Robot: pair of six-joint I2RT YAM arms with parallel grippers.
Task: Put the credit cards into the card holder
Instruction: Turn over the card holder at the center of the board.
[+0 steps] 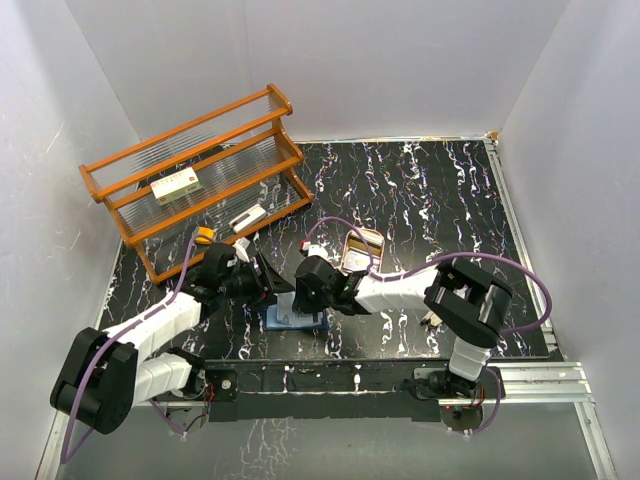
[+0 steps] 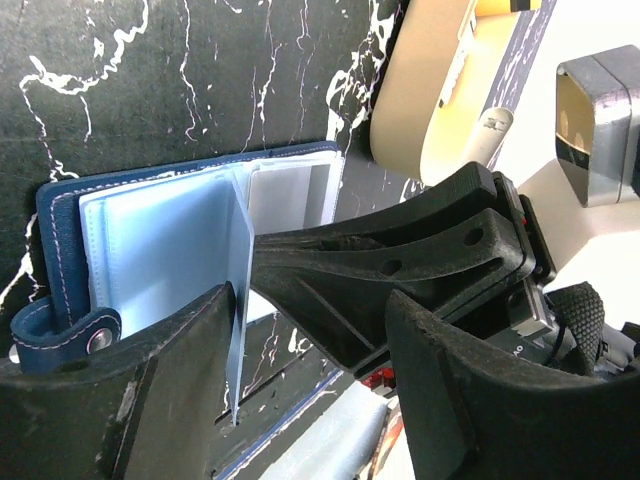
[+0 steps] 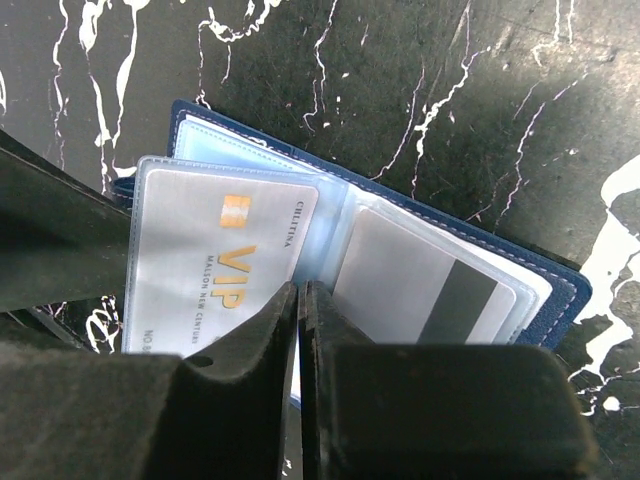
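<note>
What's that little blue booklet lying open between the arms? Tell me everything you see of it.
It is a small navy-blue folding card holder, leather-like with pale stitching, lying open on the black marbled table. Inside are clear plastic sleeves; one holds a silver VIP card, another a grey striped card. A snap strap sticks out. The right claw, closed, sits at its middle fold.

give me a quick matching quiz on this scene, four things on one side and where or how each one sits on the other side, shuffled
Things:
1. card holder
2. VIP card
3. wooden rack
4. white box

Place or state:
a. on a shelf of the rack
b. lying open, pages showing
c. standing at the far left, at an angle
d. inside a clear sleeve

Pairs: 1-b, 2-d, 3-c, 4-a
</note>
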